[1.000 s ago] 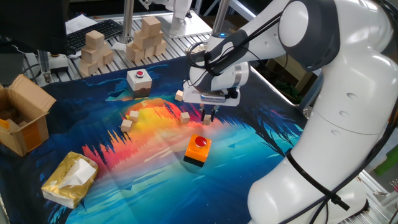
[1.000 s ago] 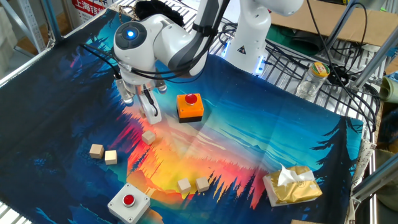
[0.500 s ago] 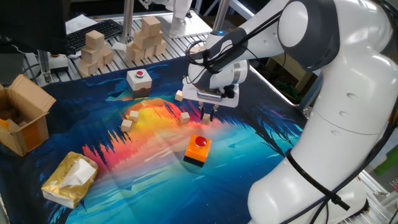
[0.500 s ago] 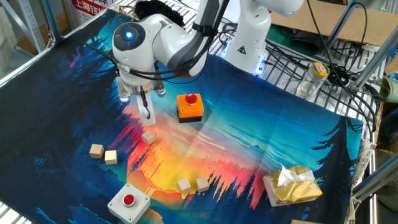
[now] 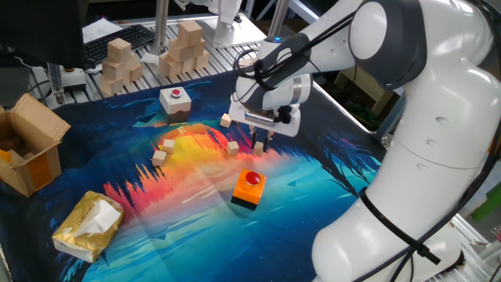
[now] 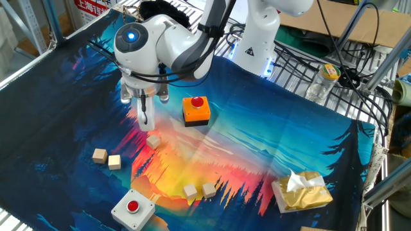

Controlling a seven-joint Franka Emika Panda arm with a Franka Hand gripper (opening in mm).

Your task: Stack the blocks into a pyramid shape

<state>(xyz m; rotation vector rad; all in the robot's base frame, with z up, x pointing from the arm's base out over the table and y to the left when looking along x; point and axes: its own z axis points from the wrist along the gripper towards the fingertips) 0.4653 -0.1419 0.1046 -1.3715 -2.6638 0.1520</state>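
In the one fixed view, the tool (image 5: 261, 144) is lifting and drifting toward the far side of the bench; compared with a second ago it is hanging higher and a little nearer the white button box (image 5: 175, 101). Its fingers are pressed together with a block between them, so a block is being carried. Five of the small blocks are showing here: one (image 5: 232, 146) in the fingers, one just beside the tool, one (image 5: 225, 121) toward the far edge, and a pair (image 5: 163, 150) nearer the middle. None is stacked, so the pyramid is, as I judge it, not begun. The orange button box (image 5: 249, 189) is sitting toward the near edge.

In the other fixed view, the tool (image 6: 142, 118) is rising likewise, clenched on a block, above the nearest block (image 6: 153, 141). Two blocks (image 6: 106, 158) are lying near the left edge, two more (image 6: 200, 190) toward the near edge.

A printed sunset cloth (image 6: 270, 147) is covering the bench; a tissue pack (image 6: 300, 190), cables and metal racking are surrounding it.
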